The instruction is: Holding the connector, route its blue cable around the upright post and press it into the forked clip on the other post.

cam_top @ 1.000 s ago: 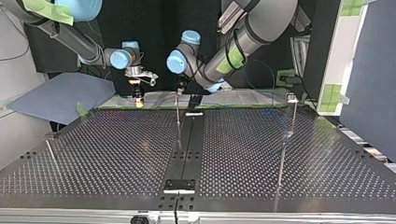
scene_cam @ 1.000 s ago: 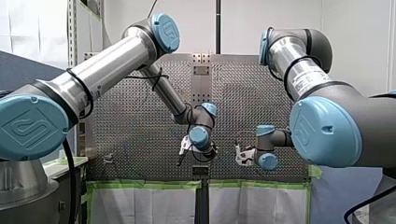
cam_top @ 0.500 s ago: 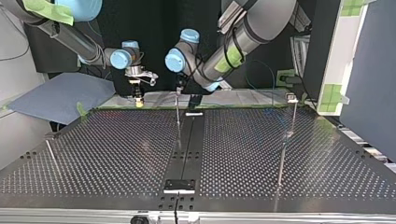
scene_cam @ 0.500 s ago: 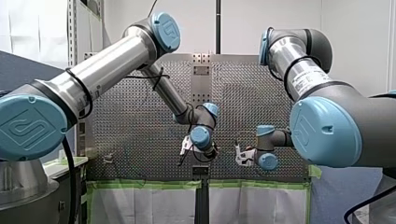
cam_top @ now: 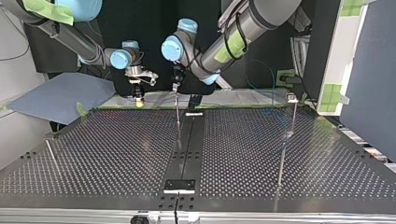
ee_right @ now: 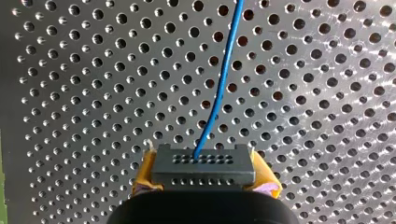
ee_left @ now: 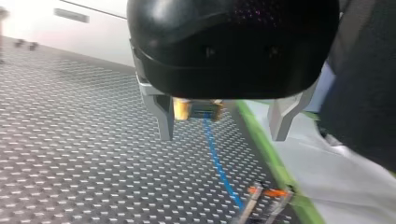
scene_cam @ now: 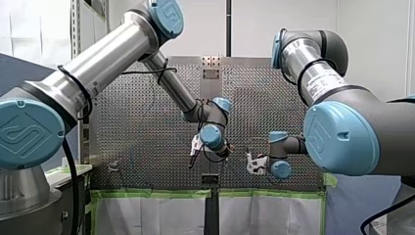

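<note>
Pinching connector (ee_right: 203,164) w/ blue cable (ee_right: 219,88) in R end effector (ee_right: 205,181).

On my feed a pale wall (scene_cam: 372,29) stands beyond the perforated desk (scene_cam: 127,127), a metal shelf rack (scene_cam: 76,29) at the front view's left. White sheeting (scene_cam: 147,215) hangs below the desk's green-taped edge (scene_cam: 147,193).

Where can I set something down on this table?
Bare perforated table either side of the black centre strip, out to the short rod and the tall post. Crowded at the far edge: left claw, right claw, thin post.
</note>
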Tool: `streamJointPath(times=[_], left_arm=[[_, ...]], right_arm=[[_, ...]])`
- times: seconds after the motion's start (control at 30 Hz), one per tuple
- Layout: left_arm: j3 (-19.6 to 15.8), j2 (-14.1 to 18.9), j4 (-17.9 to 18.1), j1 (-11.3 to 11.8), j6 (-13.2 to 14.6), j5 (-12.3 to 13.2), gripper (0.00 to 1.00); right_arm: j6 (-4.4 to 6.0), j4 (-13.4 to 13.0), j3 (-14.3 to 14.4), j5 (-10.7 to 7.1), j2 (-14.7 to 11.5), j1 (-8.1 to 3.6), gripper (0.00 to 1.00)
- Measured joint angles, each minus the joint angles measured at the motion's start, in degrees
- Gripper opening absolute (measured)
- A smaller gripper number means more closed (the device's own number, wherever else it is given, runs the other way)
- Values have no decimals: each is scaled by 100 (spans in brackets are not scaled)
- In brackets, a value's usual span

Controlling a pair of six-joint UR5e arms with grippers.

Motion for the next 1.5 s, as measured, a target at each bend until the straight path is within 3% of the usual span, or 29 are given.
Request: streamJointPath(times=[0.3, 0.5, 0.77, 1.07, 1.33, 1.5], left_arm=[[-490, 490, 484, 30, -439, -80, 100], [-842, 842, 836, 86, -697, -397, 100], [-1334, 1335, 1205, 125, -682, -888, 100], [-1833, 1834, 1148, 127, -545, -1386, 100], [-2276, 2275, 813, 91, -420, -1826, 100], [-2536, 2537, 658, 71, -367, -1963, 100]], right_arm=[[17, -6, -2, -2, 1, -8, 0], [52, -5, -2, 5, -1, -16, 0], [67, 32, -1, 7, -2, -14, 0], [71, 22, 0, 7, -1, -18, 0], [72, 25, 1, 6, -1, -11, 0], [72, 26, 1, 7, -1, -6, 0]])
